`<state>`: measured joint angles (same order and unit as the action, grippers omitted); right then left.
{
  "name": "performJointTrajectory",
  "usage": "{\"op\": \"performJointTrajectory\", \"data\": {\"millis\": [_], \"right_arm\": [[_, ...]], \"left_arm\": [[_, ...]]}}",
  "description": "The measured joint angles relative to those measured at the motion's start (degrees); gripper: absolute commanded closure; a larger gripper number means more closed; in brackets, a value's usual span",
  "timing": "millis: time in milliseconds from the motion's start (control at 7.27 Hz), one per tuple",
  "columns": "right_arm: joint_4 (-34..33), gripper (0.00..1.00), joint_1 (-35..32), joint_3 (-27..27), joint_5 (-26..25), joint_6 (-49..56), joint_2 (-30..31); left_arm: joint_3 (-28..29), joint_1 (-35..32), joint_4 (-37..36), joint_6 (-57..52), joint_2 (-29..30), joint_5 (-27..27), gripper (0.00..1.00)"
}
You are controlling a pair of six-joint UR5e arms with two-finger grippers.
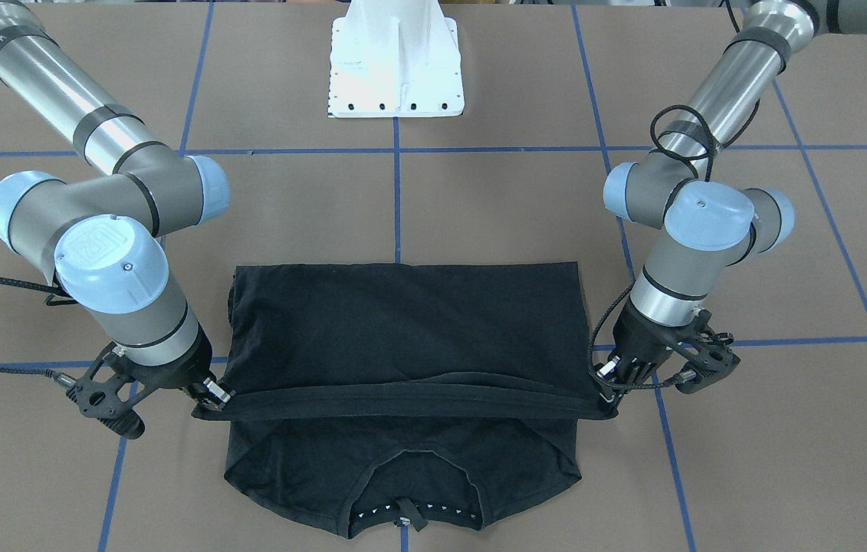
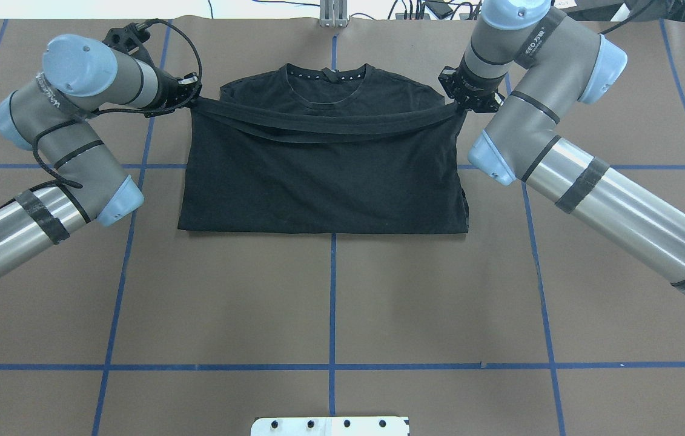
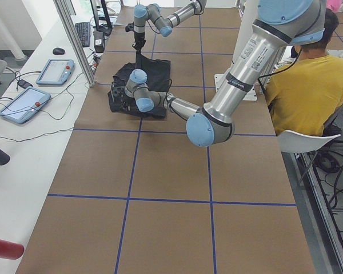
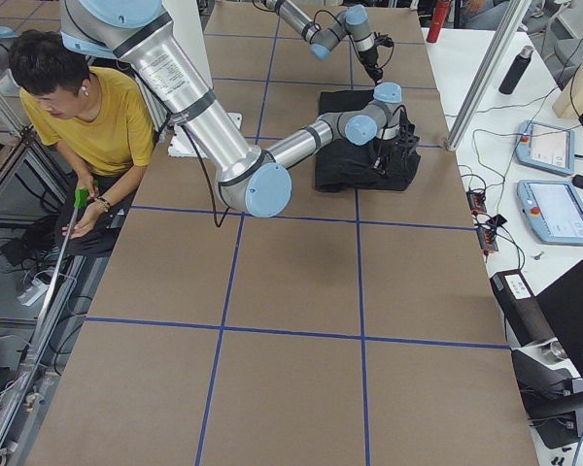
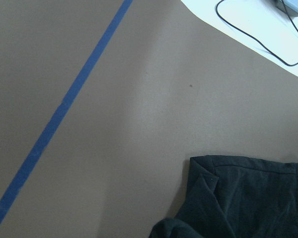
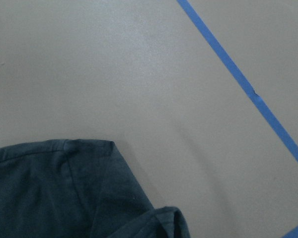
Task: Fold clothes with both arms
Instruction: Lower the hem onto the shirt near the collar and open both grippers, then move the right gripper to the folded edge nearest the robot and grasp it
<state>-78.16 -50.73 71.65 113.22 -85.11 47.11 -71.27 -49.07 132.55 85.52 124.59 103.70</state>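
Note:
The black T-shirt (image 1: 402, 330) lies on the brown table, folded over itself, with its collar (image 1: 410, 514) toward the side away from the robot. My left gripper (image 1: 608, 392) and right gripper (image 1: 217, 395) are each shut on one end of the shirt's folded edge. They hold it stretched in a taut band a little above the shirt, near the collar. In the overhead view the left gripper (image 2: 192, 97) and right gripper (image 2: 456, 106) flank the shirt (image 2: 318, 175). The wrist views show only shirt corners (image 5: 248, 198) (image 6: 54, 188). The graphic is hidden.
The white pedestal base (image 1: 396, 61) stands at the robot's side of the table. Blue tape lines (image 2: 332, 303) grid the brown surface. A person in a yellow shirt (image 3: 308, 85) sits beside the table. Tablets (image 3: 23, 103) lie on the white side bench.

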Motion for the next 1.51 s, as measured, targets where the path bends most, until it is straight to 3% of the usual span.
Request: {"op": "performJointTrajectory", "data": {"millis": [275,413,550,688,825,1238,1513], "right_arm": [[2.1,1.0,0.0,-5.8,0.0,0.0,-3.3],[2.6,1.0,0.0,-8.0,-0.2,0.1,-4.6],[4.5,0.93,0.0,-10.5,-0.5,0.1,-5.4],[7.4,0.01,0.0,-12.9,-0.7,0.1,-5.8],[9.3,0.0,0.0,-14.5,-0.8,0.0,-6.1],[10.6,0.0,-0.1,-14.7,-0.6,-0.6,-6.2],[10.7,0.0,0.2,-6.3,-0.2,-4.8,-1.0]], "left_arm": [[0.5,0.0,0.3,0.0,0.2,-0.2,0.75],[0.5,0.0,0.7,0.0,0.1,-0.2,0.69],[0.5,0.0,1.3,0.0,-0.1,-0.2,0.62],[0.5,0.0,1.5,0.0,-0.1,-0.2,0.51],[0.5,0.0,1.6,0.0,-0.1,-0.2,0.43],[0.4,0.0,1.6,0.0,0.1,-0.2,0.4],[0.2,0.0,1.6,0.0,0.2,-0.2,0.39]]}}
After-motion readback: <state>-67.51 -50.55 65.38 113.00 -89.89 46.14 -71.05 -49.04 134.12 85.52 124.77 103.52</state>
